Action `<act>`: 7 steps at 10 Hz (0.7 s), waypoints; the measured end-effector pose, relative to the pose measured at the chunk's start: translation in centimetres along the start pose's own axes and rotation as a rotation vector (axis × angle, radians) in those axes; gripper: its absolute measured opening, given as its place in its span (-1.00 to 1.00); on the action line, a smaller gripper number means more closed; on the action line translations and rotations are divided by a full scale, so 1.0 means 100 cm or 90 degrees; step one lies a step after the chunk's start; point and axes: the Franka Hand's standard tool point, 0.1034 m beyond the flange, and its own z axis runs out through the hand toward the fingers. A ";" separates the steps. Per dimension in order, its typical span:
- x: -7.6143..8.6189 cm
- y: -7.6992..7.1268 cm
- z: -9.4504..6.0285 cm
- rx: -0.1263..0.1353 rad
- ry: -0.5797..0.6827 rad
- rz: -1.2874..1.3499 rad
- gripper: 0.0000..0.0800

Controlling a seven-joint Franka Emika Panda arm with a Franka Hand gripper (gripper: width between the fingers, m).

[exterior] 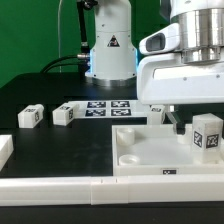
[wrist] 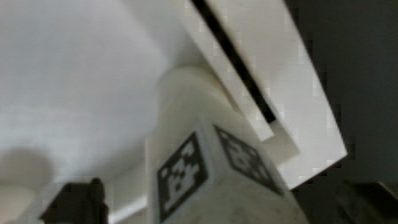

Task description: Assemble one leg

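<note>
The leg [exterior: 207, 137] stands in the rimmed white panel [exterior: 140, 150], gripper [exterior: 175, 124] jaws apart, holding nothing

Light falls bright and even from above in the exterior view. The white panel [exterior: 150, 150] and the arm's housing [exterior: 185, 60] come near to glare, while the black desk [exterior: 40, 95] stays dark and dull. Shadows inside the panel's rim are soft and faint. The wrist view is blurred throughout: the leg [wrist: 214, 130] and its tag [wrist: 183, 172] lack sharp edges, and dim shadow fills one corner.
</note>
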 end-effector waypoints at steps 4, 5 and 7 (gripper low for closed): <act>0.004 0.001 -0.001 -0.013 0.002 -0.248 0.62; 0.004 0.001 -0.001 -0.016 0.003 -0.306 0.62; 0.004 0.001 0.000 -0.016 0.002 -0.290 0.31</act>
